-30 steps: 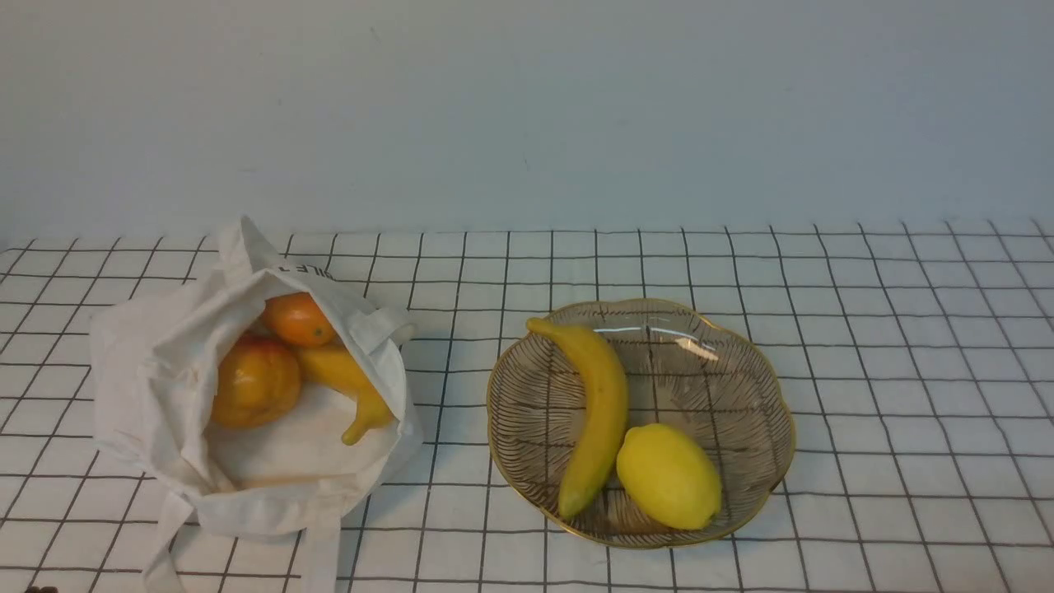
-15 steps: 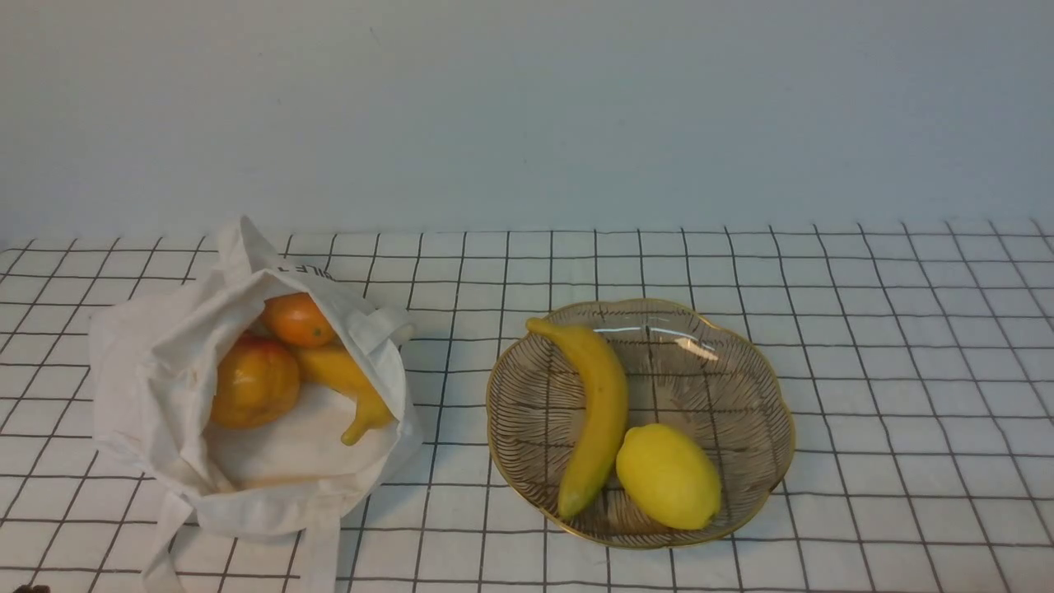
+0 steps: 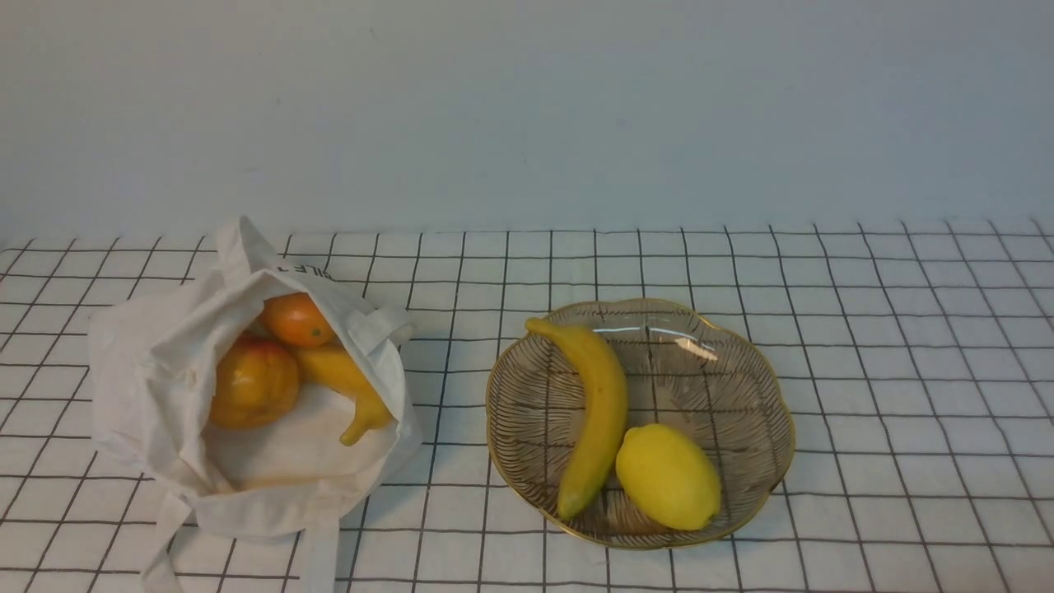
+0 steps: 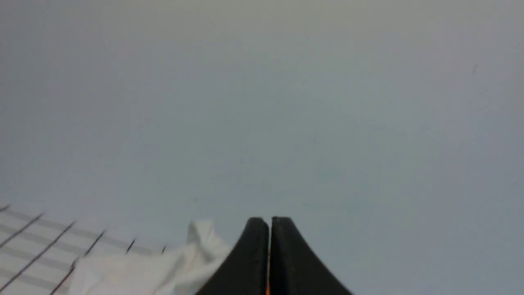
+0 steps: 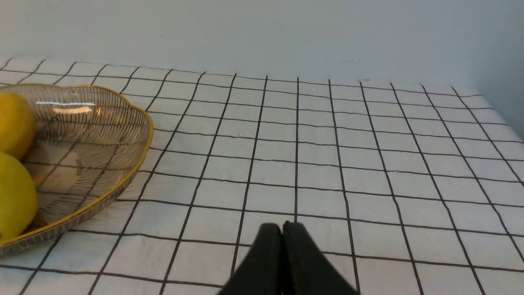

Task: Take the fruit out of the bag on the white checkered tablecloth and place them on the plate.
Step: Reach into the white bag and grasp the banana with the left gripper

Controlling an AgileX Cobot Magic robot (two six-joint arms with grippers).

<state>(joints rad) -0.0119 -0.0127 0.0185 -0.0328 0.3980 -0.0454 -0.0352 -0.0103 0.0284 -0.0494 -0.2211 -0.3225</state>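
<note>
The white cloth bag (image 3: 156,371) lies open at the left of the white checkered tablecloth (image 3: 906,329). Inside it I see a round orange fruit (image 3: 298,319), an orange-red pear (image 3: 254,383) and a yellow banana (image 3: 346,380). The gold-rimmed glass plate (image 3: 741,362) at centre right holds a banana (image 3: 599,405) and a lemon (image 3: 669,476). Neither arm shows in the front view. In the left wrist view, my left gripper (image 4: 269,221) is shut and empty, with a corner of the bag (image 4: 172,262) beside it. My right gripper (image 5: 282,226) is shut and empty above bare cloth, to the right of the plate (image 5: 123,123).
A plain pale wall (image 3: 527,107) rises right behind the tablecloth's far edge. The bag's flat straps (image 3: 321,552) trail toward the front edge of the table.
A small dark tip at the bottom left corner of the front view has slipped out of sight. The fruit, bag and plate have not moved.
</note>
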